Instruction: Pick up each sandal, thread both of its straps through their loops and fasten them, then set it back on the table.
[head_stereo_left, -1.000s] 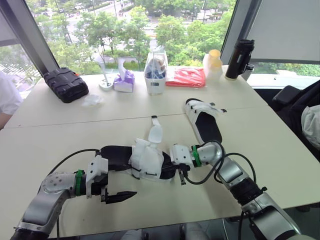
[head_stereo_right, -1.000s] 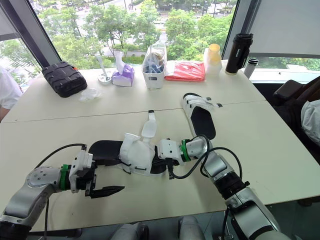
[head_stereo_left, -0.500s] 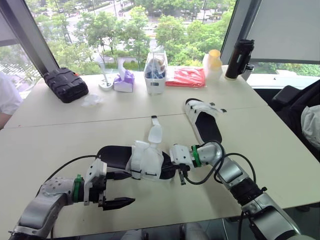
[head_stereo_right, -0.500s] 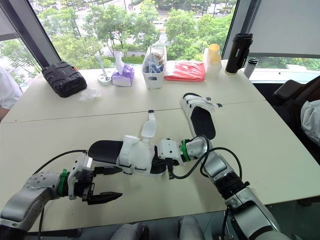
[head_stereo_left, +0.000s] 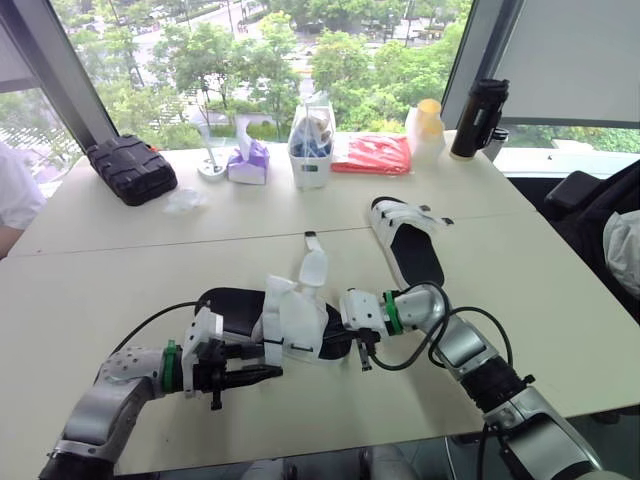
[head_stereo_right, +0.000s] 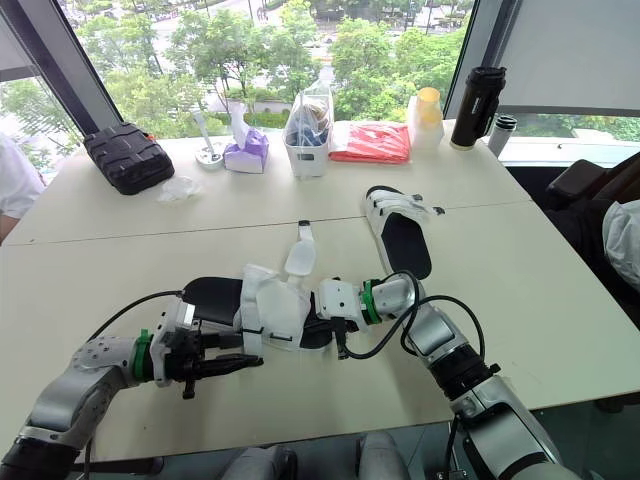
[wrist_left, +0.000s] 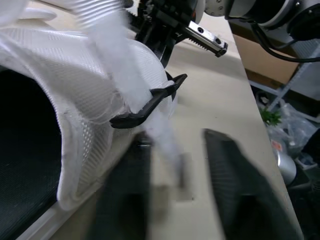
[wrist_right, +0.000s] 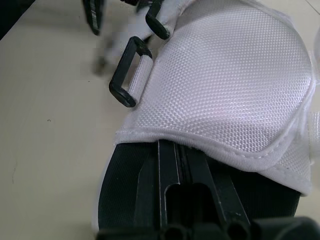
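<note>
Left pincer (wrist_left: 176, 145) hangs with its fingers spread apart, a loose white strap (wrist_left: 125, 80) dropping into the gap between them and the near sandal (head_stereo_left: 290, 318) lying on the counter (head_stereo_left: 150, 260) right in front of it. On that sandal's far end, the right pincer (head_stereo_left: 345, 335) is shut, both fingers together on the black insole, with the black loops (wrist_right: 131, 71) just ahead of it on the white mesh upper. Beyond the right pincer, well apart from it, the second sandal (head_stereo_left: 408, 245) lies on the counter.
</note>
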